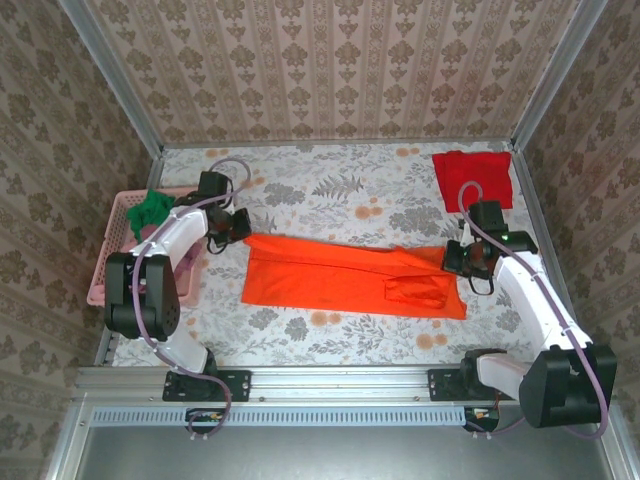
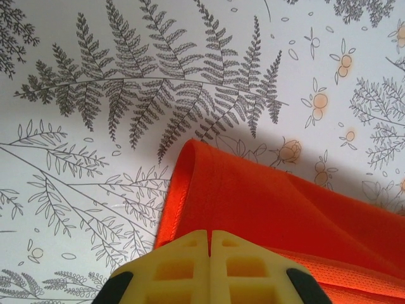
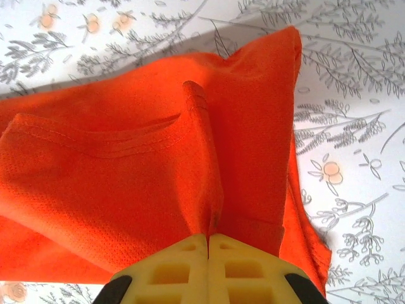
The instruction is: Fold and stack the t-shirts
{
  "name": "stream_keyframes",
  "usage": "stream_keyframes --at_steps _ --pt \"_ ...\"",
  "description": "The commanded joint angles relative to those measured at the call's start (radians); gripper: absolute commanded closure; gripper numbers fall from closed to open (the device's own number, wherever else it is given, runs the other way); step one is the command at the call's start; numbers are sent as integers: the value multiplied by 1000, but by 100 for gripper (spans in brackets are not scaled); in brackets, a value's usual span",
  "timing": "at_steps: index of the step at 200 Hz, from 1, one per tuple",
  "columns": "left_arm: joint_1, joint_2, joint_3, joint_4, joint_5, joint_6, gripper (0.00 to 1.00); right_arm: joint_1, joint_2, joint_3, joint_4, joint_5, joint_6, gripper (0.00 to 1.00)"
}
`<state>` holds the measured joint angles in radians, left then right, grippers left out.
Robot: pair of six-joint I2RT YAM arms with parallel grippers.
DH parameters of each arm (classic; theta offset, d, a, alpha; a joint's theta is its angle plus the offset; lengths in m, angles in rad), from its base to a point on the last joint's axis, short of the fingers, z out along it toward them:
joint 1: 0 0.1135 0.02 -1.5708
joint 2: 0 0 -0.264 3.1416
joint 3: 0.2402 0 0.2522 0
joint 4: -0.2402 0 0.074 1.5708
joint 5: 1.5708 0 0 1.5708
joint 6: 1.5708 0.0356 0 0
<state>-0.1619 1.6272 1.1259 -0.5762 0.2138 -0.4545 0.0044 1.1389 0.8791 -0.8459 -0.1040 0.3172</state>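
Left gripper point(image 2: 209, 237) and right gripper point(image 3: 208, 239) each pinch an end of the orange shirt point(image 1: 340, 275), seemingly to stretch it flat for folding.

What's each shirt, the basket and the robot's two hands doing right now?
orange t-shirt, stretched out long, pinched at both ends.
red t-shirt, folded, lying apart at the far right.
pink basket, upright, holding the green t-shirt.
green t-shirt, crumpled up.
left gripper, shut on the orange t-shirt.
right gripper, shut on the orange t-shirt.
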Motion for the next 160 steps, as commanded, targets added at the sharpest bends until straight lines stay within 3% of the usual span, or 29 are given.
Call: stream_keyframes --at_steps 1,160 --pt "12 -25 -18 -35 -6 26 100 2 -17 -28 -59 49 26 100" --pt "16 37 -78 -19 -2 23 100 2 118 -105 -35 62 91 100"
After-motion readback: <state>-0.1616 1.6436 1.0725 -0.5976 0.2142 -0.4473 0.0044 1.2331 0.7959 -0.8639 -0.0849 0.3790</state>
